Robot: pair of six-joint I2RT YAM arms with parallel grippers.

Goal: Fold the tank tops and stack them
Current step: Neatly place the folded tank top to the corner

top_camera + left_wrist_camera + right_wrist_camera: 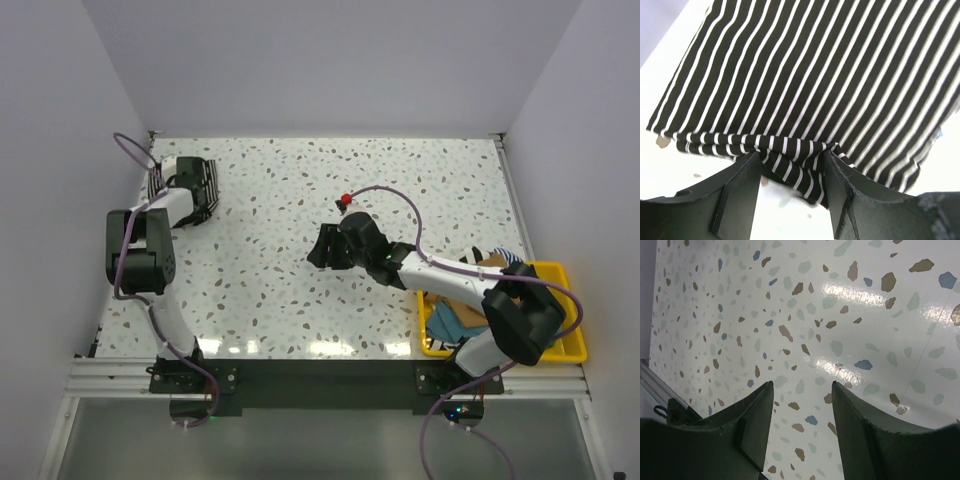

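Note:
A folded black-and-white striped tank top (pixel 203 172) (pixel 815 75) lies at the table's far left corner. My left gripper (pixel 192 205) (pixel 791 156) is down at its near edge, open, with a bunched fold of the striped cloth lying between its two fingers and touching both. My right gripper (pixel 322 246) (pixel 802 386) hovers over the bare middle of the table, open, with nothing between its fingers. More tank tops sit in the yellow bin (pixel 568 345) at the right: a tan one (pixel 452 322), with a teal one and a broad-striped one (pixel 497 259) beside it.
The speckled tabletop (pixel 400 180) is enclosed by white walls on the left, back and right. The yellow bin stands at the near right edge, partly under my right arm. A metal rail (pixel 320 372) runs along the near edge.

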